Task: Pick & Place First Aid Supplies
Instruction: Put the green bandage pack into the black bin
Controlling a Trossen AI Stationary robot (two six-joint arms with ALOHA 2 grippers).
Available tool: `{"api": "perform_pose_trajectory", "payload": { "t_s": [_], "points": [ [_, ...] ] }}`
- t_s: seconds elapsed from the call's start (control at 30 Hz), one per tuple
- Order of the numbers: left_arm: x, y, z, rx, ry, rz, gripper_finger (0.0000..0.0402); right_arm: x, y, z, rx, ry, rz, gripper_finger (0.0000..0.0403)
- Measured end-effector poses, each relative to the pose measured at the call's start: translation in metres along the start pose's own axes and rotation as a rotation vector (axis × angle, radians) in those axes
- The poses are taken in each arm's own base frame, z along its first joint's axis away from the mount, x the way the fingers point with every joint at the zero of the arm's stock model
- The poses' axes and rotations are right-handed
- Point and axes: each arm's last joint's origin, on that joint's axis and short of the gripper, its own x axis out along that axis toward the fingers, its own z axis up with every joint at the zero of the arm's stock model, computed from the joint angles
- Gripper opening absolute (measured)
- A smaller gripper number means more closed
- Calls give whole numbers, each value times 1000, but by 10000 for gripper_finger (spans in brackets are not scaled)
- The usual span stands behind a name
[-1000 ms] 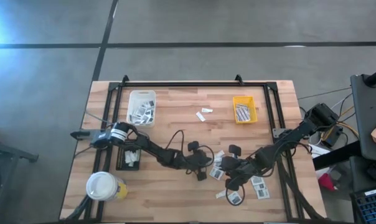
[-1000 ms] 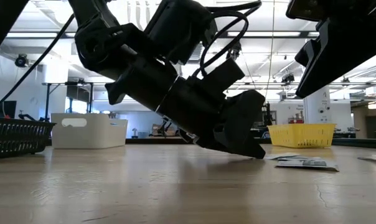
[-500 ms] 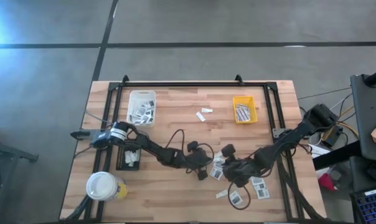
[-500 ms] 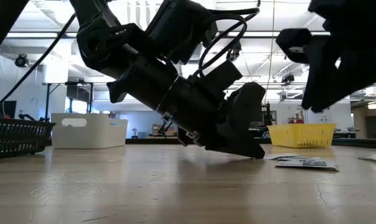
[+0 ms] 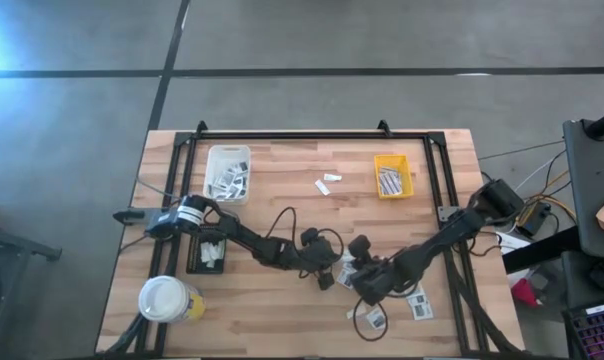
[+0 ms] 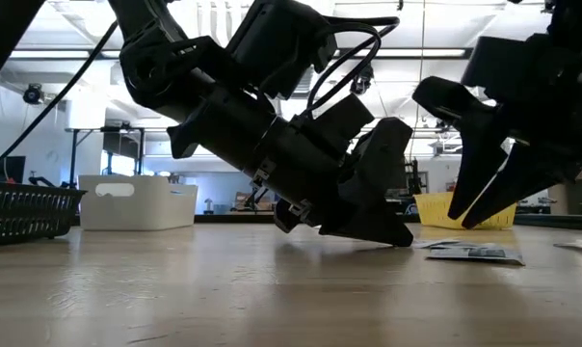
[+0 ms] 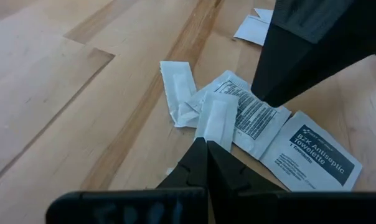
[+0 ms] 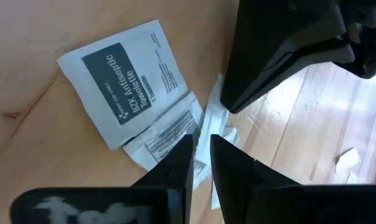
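Both claws now crowd one packet cluster (image 7: pixel 250 118): right claw (image 5: pixel 367 283), narrowly parted, has swung in beside the closed, empty left claw (image 5: pixel 327 272), apparently lining up a pick.

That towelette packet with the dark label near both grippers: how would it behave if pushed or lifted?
The towelette packet lies completely flat on the table, so it is probably light and would slide rather than roll. It looks thin and likely bends when lifted. Its low edge may be hard for fingers to catch.
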Motion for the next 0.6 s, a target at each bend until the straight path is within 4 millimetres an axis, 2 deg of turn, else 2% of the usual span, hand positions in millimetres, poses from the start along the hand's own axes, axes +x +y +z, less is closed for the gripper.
{"api": "perform_pose_trajectory", "payload": {
  "t_s": [0.37, 0.6],
  "points": [
    [0, 1, -1, -29, 20, -1, 0, 4, 2, 2, 20, 13, -1, 106],
    [0, 1, -1, -73, 30, -20, 0, 18, 10, -1, -12, 66, -77, 111]
  ]
}}
